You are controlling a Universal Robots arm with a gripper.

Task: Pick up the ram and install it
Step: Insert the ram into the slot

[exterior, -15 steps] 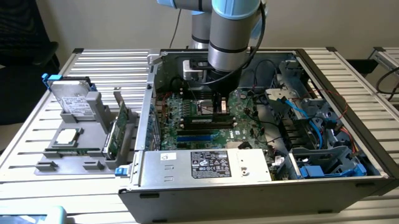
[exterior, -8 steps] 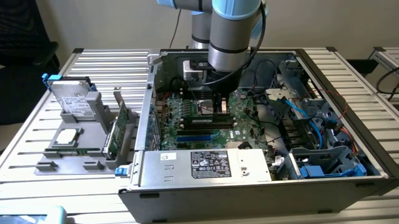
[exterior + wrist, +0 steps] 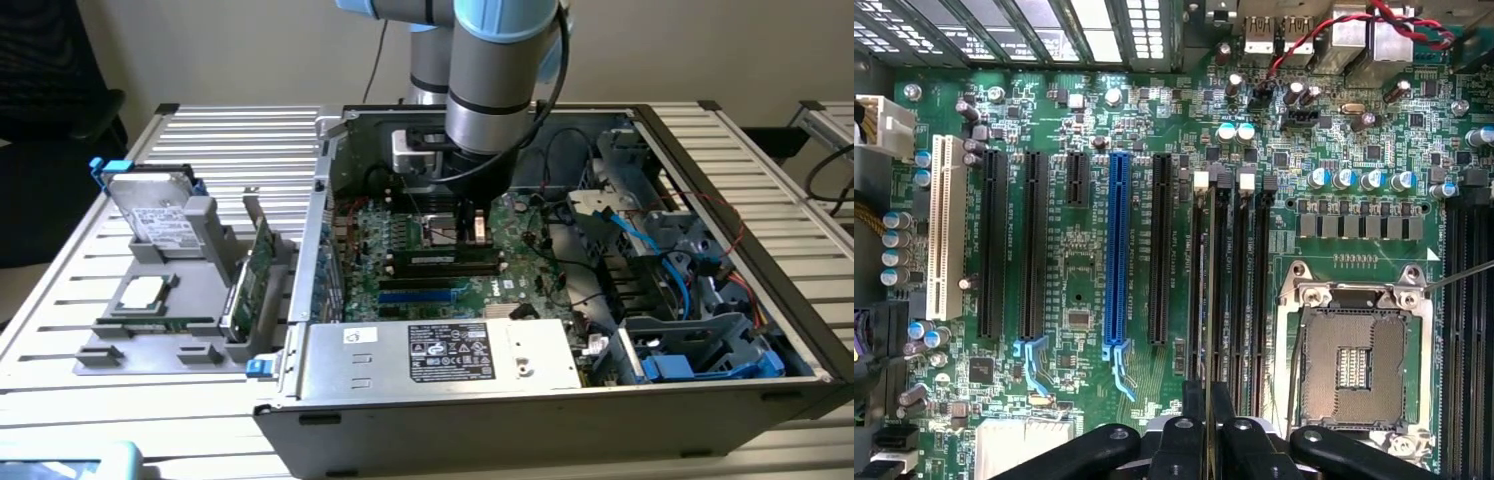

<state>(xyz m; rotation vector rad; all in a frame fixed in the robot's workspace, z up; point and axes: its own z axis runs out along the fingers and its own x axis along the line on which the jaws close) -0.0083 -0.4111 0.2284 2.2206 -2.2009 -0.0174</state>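
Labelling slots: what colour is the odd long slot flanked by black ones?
The slot is blue; wrist view shows it best.

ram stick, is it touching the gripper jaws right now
Touching. The wrist view shows the ram edge-on, pinched between the two jaws of the gripper, with no gap on either side.

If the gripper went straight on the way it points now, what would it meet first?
The gripper, shut on the ram held edge-on, points down at the motherboard. The ram's lower edge would probably meet the black memory slot lined up beneath it first; the gap between them is unclear.
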